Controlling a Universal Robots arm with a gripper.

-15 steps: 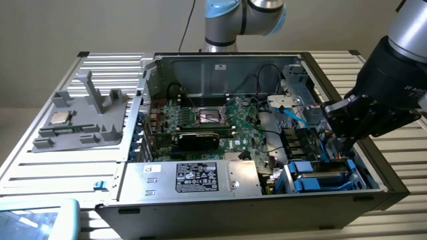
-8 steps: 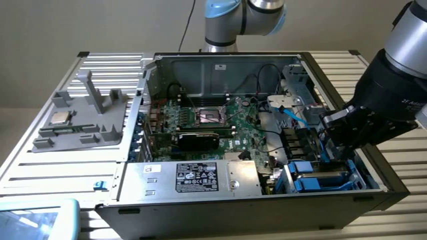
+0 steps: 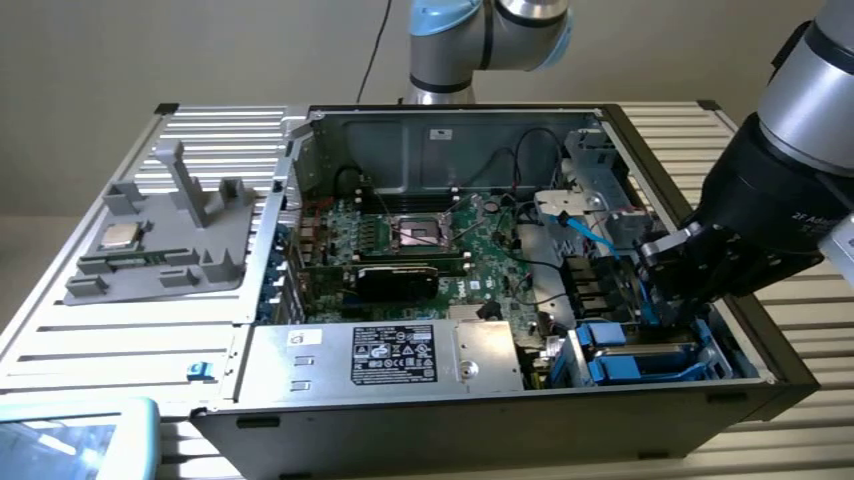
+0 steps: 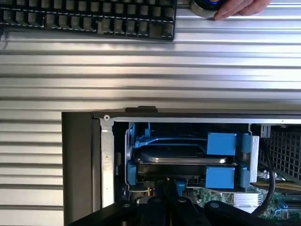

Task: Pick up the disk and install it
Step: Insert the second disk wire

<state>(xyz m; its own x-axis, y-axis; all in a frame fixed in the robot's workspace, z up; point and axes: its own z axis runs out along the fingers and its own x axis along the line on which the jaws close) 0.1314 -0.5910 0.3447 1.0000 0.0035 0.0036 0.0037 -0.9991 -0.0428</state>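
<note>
While its fingers are drawn together on nothing that can be made out, the gripper [image 4: 169,197] sits low in the open computer case [image 3: 267,340], just beside the end of the disk [image 4: 186,155], which stands on edge in its blue frame [image 4: 221,143] inside the drive bay. Judging by this, the disk looks seated, or nearly so. The risk is a push off-centre: the frame could jam in its rails, or the fingers could snag the blue cable [image 3: 587,228] nearby. Beyond the case, a keyboard [image 4: 89,19] lies on the slatted table [image 4: 150,70], with a person's hand [image 4: 244,6] at its edge.
</note>
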